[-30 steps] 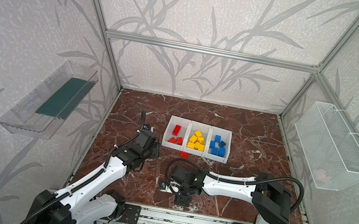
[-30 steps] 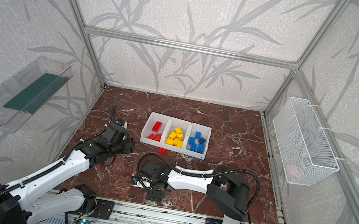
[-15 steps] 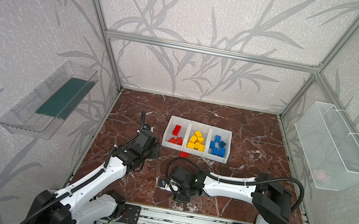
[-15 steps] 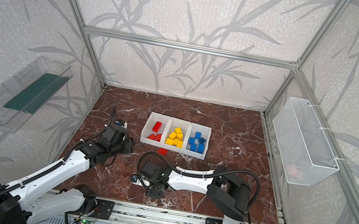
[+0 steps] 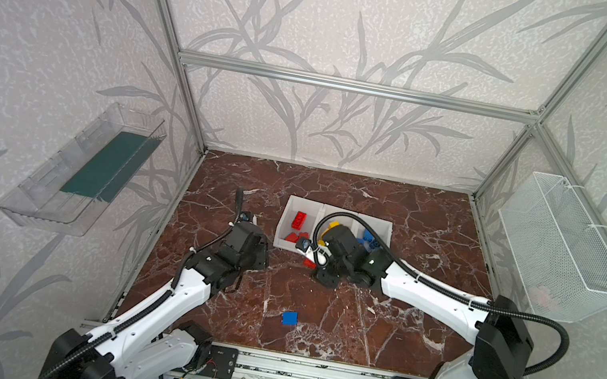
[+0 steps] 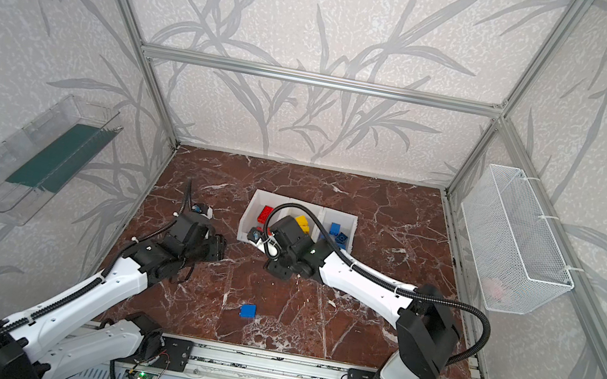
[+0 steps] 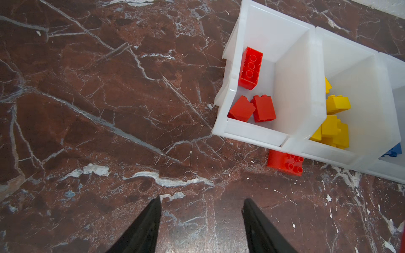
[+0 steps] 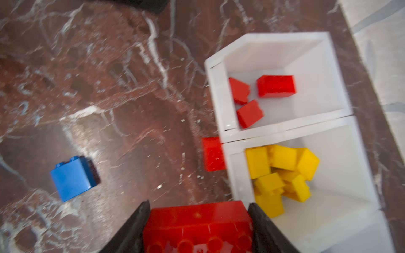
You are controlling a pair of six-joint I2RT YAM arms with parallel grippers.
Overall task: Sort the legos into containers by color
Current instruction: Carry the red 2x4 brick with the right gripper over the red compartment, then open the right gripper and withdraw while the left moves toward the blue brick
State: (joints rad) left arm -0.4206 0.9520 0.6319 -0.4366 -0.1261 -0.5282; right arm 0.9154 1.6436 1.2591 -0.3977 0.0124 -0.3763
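Jaws of the right gripper (image 5: 325, 276) are being held before the white bins (image 5: 293, 202) in a top view, a blue brick (image 5: 289, 318) lying apart. Left wrist view: the left gripper (image 7: 200, 219) is being held spread, empty, a loose red brick (image 7: 285, 163) touching the bins. Right wrist view: a long red brick (image 8: 197, 225) is being clamped; red bricks (image 8: 252, 96) and yellow bricks (image 8: 282, 173) are lying in adjoining bins.

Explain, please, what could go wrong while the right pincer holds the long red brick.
The long red brick in the right pincer hangs close to the bin of yellow bricks; released here, it might land with the wrong color. Lowering could hit the loose red brick lying against that bin's front.
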